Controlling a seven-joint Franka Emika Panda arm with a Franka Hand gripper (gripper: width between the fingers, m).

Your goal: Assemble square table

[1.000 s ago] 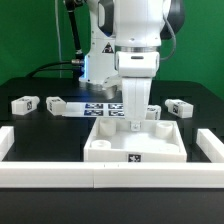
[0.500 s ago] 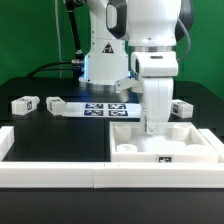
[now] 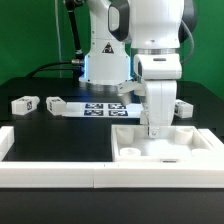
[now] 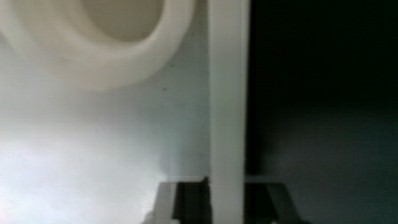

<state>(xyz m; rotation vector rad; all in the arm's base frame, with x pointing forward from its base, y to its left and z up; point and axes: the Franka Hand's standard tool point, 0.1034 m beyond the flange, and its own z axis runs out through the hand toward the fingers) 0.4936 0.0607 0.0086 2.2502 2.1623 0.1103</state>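
Gripper (image 3: 152, 128) is down inside the square table top (image 3: 165, 154), pinched narrow on what looks like its far rim. In the wrist view that rim (image 4: 228, 100) stands as a thin white wall between the two dark fingers (image 4: 183, 203), with a round corner socket (image 4: 103, 30) just beside it.

The top lies flat on the table at the exterior view's right, tucked against the near border rail (image 3: 55, 176). No leg stands in it yet, as far as I can see. One leg block (image 3: 181, 107) sits just behind the arm, and two more leg blocks (image 3: 25, 103) lie close together at the exterior view's left, past the marker board (image 3: 105, 109).

My worry is the hold: a pinch on so thin a wall gives little purchase, so any further push toward the rails could make the top tilt, ride up on a rail, or slip free. Backing away carelessly could also knock the leg block behind the arm.
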